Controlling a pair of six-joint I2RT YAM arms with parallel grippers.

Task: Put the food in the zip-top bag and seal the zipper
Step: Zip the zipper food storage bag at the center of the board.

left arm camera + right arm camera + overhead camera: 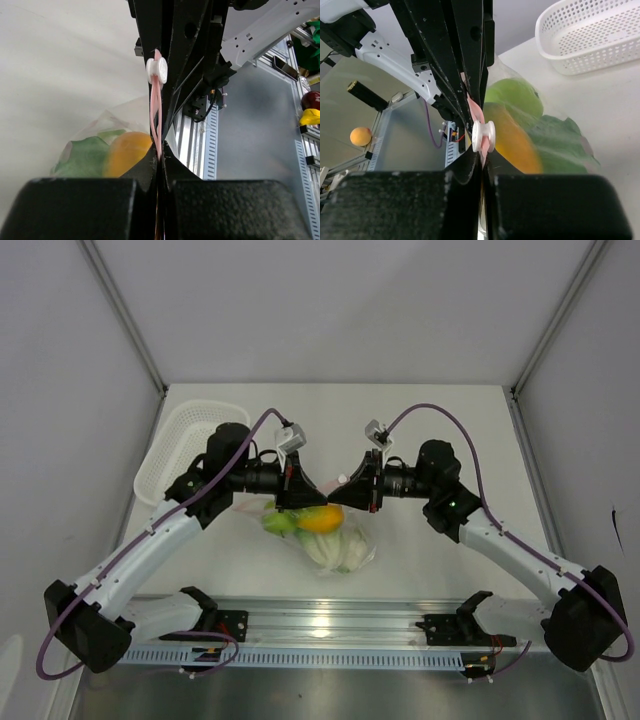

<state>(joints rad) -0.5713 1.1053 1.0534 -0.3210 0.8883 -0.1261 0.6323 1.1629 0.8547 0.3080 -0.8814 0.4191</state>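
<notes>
From above, the zip-top bag (362, 556) hangs from the two tools over the middle of the surface (450, 430), close to its near edge. It is clear and crinkled, and it is full: a green apple (279, 523) to the left, an orange fruit (320, 518) at the centre, and a pale, leafy cabbage (333, 548) nearer the near edge. The left tool (308, 500) and right tool (340, 497) meet tip to tip over the bag's far end and hide its mouth. A white mesh basket (185, 416) sits at the far-left corner, apart from the bag.

The left wrist view shows the left tool clenched on the zipper (155, 115), a thin pink strip rising from between the pressed fingers to a white slider (156, 70). The right tool's dark fingers stand just behind the slider. The orange and green pieces show blurred through the plastic to the left.

In the right wrist view, the right tool is likewise clamped on the pink strip, with the slider just beyond its fingertips. Past it the food presses against the plastic, and the basket stands further off.
</notes>
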